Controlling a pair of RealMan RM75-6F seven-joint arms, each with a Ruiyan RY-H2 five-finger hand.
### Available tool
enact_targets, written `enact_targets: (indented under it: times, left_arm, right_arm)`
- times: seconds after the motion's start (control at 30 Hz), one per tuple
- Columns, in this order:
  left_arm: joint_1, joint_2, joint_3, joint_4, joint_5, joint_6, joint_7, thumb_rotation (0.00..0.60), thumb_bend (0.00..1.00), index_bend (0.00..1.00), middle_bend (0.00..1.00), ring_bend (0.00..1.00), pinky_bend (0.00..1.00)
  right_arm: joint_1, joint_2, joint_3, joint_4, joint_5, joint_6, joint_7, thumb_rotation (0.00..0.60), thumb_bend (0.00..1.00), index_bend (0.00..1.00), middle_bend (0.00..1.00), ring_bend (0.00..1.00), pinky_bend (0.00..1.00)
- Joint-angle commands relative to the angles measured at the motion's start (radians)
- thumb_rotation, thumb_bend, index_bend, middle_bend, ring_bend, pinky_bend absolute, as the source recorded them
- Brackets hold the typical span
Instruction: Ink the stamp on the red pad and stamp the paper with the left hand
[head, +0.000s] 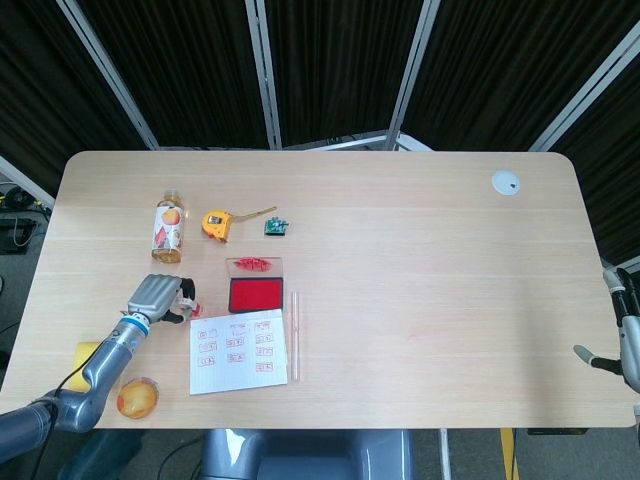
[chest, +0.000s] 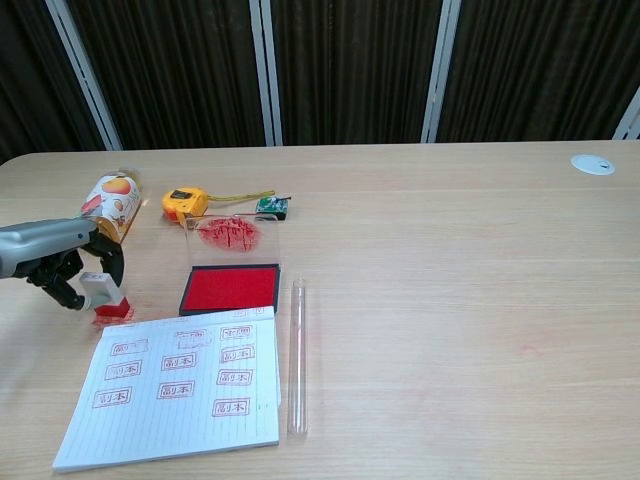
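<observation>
A: Where is the stamp (chest: 104, 296) being kept?

B: It is being gripped by the left hand (chest: 62, 267), whose fingers (chest: 108, 262) are curled round its white body. Its red base is being pressed onto the bench (chest: 450, 240), on a red ink smudge just left of the paper's upper corner. In the head view the same hand (head: 155, 296) is being seen from above, with the stamp (head: 186, 300) poking out on its right side.

A: And the red pad (chest: 230, 288)?

B: It is lying open, just beyond the top edge of the paper (chest: 175, 385) and near the stamp's right. Its clear lid (chest: 232, 236), smeared with red, is lying flat against its far edge. The paper is being shown covered with rows of red rectangular imprints.

A: What else is lying around?

B: A glass tube (chest: 296, 355) is lying along the paper's right edge. A juice bottle (chest: 108, 205), a yellow tape measure (chest: 182, 204) and a small green part (chest: 270, 206) are sitting farther back. An orange ball (head: 138, 397) and a yellow block (head: 85, 352) are being seen beside the left forearm in the head view.

A: The right hand (head: 618, 330)?

B: Only a sliver is being shown at the right frame edge of the head view, off the bench; it is spread.
</observation>
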Motion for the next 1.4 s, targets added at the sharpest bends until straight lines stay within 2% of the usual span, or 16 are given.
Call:
enact_targets:
  times: [0.03, 0.2, 0.23, 0.37, 0.4, 0.77, 0.9, 0.97, 1.07, 1.13, 1.27, 1.33, 1.4]
  left_arm:
    - [0.001, -0.005, 0.0, 0.002, -0.001, 0.003, 0.01, 0.6, 0.41, 0.45, 0.42, 0.83, 0.83]
    - [0.002, -0.007, 0.001, -0.001, -0.001, 0.0, 0.022, 0.6, 0.41, 0.42, 0.41, 0.83, 0.83]
    - [0.002, -0.006, 0.001, -0.002, 0.0, 0.001, 0.024, 0.6, 0.4, 0.38, 0.39, 0.83, 0.83]
    - [0.006, 0.004, 0.006, -0.018, 0.01, 0.009, 0.028, 0.6, 0.35, 0.04, 0.31, 0.82, 0.82]
    - [0.008, 0.008, 0.005, -0.024, 0.013, 0.016, 0.028, 0.6, 0.34, 0.01, 0.3, 0.82, 0.82]
    - [0.032, 0.088, 0.003, -0.141, 0.039, 0.076, 0.04, 0.6, 0.31, 0.0, 0.26, 0.81, 0.81]
    - [0.057, 0.168, 0.001, -0.255, 0.083, 0.155, 0.045, 0.6, 0.29, 0.0, 0.24, 0.79, 0.79]
    - [0.076, 0.215, 0.003, -0.317, 0.109, 0.201, 0.046, 0.6, 0.24, 0.0, 0.21, 0.76, 0.77]
    - [0.135, 0.309, 0.019, -0.432, 0.164, 0.321, 0.064, 0.6, 0.11, 0.0, 0.09, 0.6, 0.64]
    - [0.192, 0.371, 0.037, -0.503, 0.201, 0.424, 0.099, 0.6, 0.03, 0.0, 0.02, 0.42, 0.44]
    - [0.278, 0.443, 0.065, -0.611, 0.247, 0.568, 0.191, 0.6, 0.0, 0.0, 0.0, 0.08, 0.06]
    - [0.314, 0.462, 0.076, -0.643, 0.275, 0.628, 0.215, 0.6, 0.0, 0.0, 0.0, 0.02, 0.0]
    - [0.354, 0.476, 0.091, -0.669, 0.305, 0.687, 0.235, 0.6, 0.0, 0.0, 0.0, 0.0, 0.0]
  right_arm:
    - [0.0, 0.0, 0.001, 0.001, 0.001, 0.001, -0.001, 0.6, 0.0, 0.0, 0.0, 0.0, 0.0]
    - [-0.001, -0.001, 0.0, -0.002, 0.0, 0.004, -0.003, 0.6, 0.0, 0.0, 0.0, 0.0, 0.0]
    - [-0.002, -0.001, 0.0, -0.002, 0.0, 0.004, -0.003, 0.6, 0.0, 0.0, 0.0, 0.0, 0.0]
    - [-0.002, 0.001, -0.001, -0.004, -0.002, 0.005, -0.002, 0.6, 0.0, 0.0, 0.0, 0.0, 0.0]
    - [-0.002, 0.001, -0.001, -0.005, -0.004, 0.005, -0.002, 0.6, 0.0, 0.0, 0.0, 0.0, 0.0]
    - [-0.01, 0.014, -0.006, -0.024, -0.026, 0.021, 0.015, 0.6, 0.0, 0.0, 0.0, 0.0, 0.0]
    - [-0.016, 0.022, -0.011, -0.038, -0.044, 0.033, 0.026, 0.6, 0.0, 0.0, 0.0, 0.0, 0.0]
    - [-0.019, 0.027, -0.013, -0.045, -0.053, 0.04, 0.032, 0.6, 0.0, 0.0, 0.0, 0.0, 0.0]
    - [-0.027, 0.038, -0.018, -0.06, -0.078, 0.058, 0.044, 0.6, 0.0, 0.0, 0.0, 0.0, 0.0]
    - [-0.034, 0.048, -0.027, -0.074, -0.106, 0.073, 0.055, 0.6, 0.0, 0.0, 0.0, 0.0, 0.0]
    - [-0.045, 0.059, -0.038, -0.083, -0.15, 0.098, 0.078, 0.6, 0.0, 0.0, 0.0, 0.0, 0.0]
    - [-0.048, 0.06, -0.04, -0.079, -0.167, 0.111, 0.088, 0.6, 0.0, 0.0, 0.0, 0.0, 0.0]
    - [-0.051, 0.057, -0.04, -0.069, -0.187, 0.13, 0.092, 0.6, 0.0, 0.0, 0.0, 0.0, 0.0]
